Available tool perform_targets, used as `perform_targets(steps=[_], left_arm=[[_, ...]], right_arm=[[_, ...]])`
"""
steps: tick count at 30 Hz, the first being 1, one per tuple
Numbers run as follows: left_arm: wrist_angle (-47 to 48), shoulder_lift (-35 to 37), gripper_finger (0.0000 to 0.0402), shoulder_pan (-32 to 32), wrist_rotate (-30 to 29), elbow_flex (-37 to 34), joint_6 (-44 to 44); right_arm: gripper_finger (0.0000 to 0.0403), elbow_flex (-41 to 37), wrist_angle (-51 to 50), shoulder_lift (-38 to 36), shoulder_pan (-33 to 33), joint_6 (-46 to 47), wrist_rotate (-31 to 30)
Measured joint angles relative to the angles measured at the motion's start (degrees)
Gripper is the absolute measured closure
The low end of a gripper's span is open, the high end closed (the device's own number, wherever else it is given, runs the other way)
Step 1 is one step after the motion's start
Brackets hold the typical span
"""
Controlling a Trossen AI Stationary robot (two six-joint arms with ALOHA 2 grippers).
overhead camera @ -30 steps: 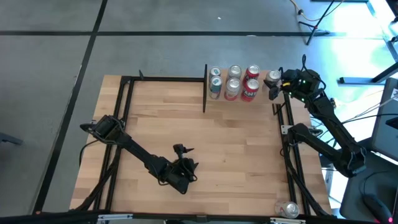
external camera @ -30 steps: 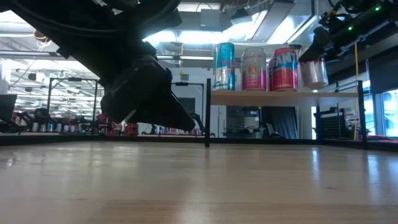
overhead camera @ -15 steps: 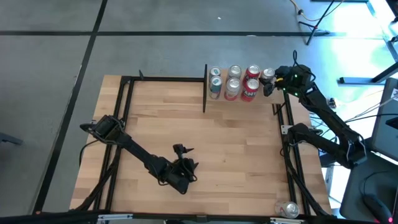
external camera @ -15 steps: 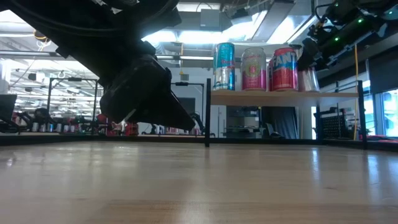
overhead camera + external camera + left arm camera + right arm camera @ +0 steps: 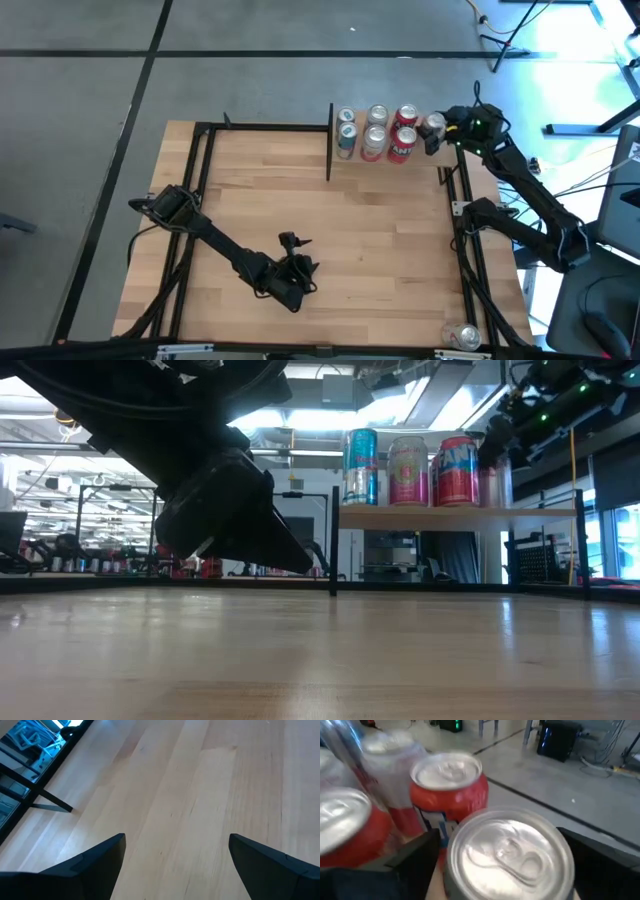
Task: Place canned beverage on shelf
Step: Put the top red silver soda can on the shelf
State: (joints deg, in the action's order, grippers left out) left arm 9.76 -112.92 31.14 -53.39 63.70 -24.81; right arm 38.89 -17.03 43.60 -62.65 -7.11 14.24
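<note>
A silver can [image 5: 510, 855] stands upright on the right end of the shelf [image 5: 460, 512], next to a red can [image 5: 451, 790]. In the low view the silver can [image 5: 497, 478] rests by its base on the board. My right gripper [image 5: 499, 834] is open, with one finger on either side of the can's upper part. It reaches in from the table's right side [image 5: 437, 132]. My left gripper [image 5: 175, 837] is open over bare tabletop near the front middle [image 5: 297, 270].
Several other cans [image 5: 375, 130] fill the shelf in two rows, red, pink and teal. A black post [image 5: 330, 140] marks the shelf's left end. Black frame rails [image 5: 200, 200] run along the table's sides. Another can [image 5: 462, 335] lies just inside the front right corner.
My right gripper has carried the silver can toward the table's left and a little down, from over the shelf's right part to beside the red can. The can now stands on the shelf board.
</note>
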Motion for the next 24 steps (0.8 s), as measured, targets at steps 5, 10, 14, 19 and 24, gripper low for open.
perform_targets(steps=[5, 10, 14, 19, 24], left_arm=[[0.0, 0.0, 0.0052, -0.1, 0.0, 0.0, 0.0], [0.0, 0.0, 0.0052, -0.3, 0.1, 0.0, 0.0], [0.0, 0.0, 0.0052, -0.3, 0.2, 0.0, 0.0], [-0.4, 0.0, 0.0052, -0.3, 0.2, 0.0, 0.0], [-0.4, 0.0, 0.0052, -0.4, 0.2, 0.0, 0.0]], right_arm=[[0.0075, 3.4, -2.7, -2.9, 0.0, -0.2, 0.0], [0.0102, 9.5, -9.6, -3.9, 0.0, -0.3, 0.0], [0.0110, 11.4, -15.4, -3.8, 0.0, -0.5, 0.0], [0.0110, 9.4, -16.0, -3.1, 0.0, 1.0, -3.4], [0.0110, 9.1, -14.6, -1.8, 0.0, 2.2, -3.9]])
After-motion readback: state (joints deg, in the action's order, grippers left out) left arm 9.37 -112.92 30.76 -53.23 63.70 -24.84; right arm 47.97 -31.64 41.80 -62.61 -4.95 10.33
